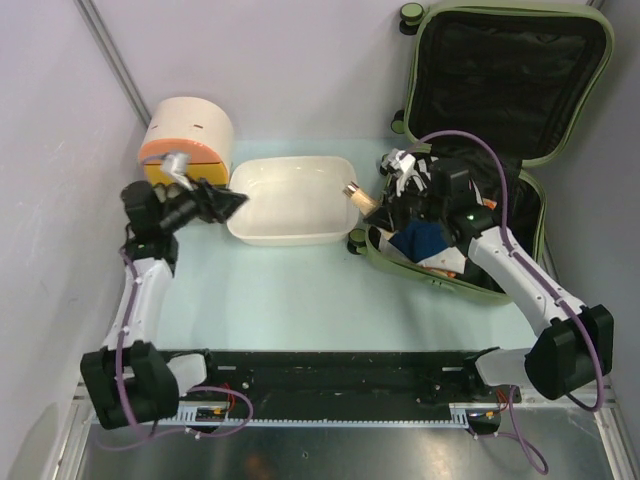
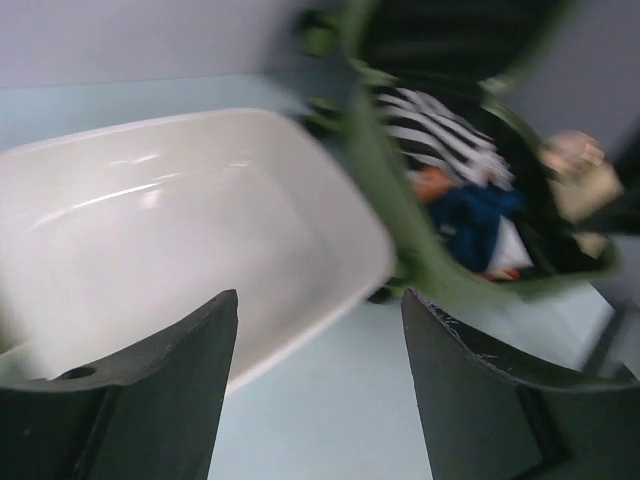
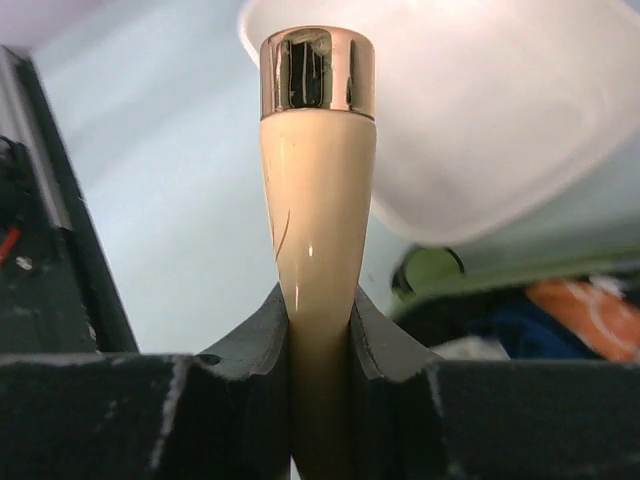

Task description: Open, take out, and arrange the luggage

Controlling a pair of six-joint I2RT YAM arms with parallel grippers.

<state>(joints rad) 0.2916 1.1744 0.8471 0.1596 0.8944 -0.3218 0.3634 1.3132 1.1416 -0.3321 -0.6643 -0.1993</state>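
Top view: luggage (image 1: 510, 75) is lying open at the back right of the tabletop (image 1: 300, 290), lid standing up behind, clothes showing in the base. Right claw (image 1: 378, 210) is pinching a cream tube (image 1: 358, 195) with a gold cap at the luggage's left rim, near the right end of the tub (image 1: 290, 238). Left claw (image 1: 225, 200) is hovering spread wide, gripping nothing, between the round box (image 1: 190, 135) and the tub. Left wrist, blurry: fingers (image 2: 160, 390) gaping apart, tub ahead, luggage beyond holding striped cloth (image 2: 440, 125) and blue cloth (image 2: 480, 220). Right wrist: claw clamping the tube's narrow end, cap pointing toward the tub.
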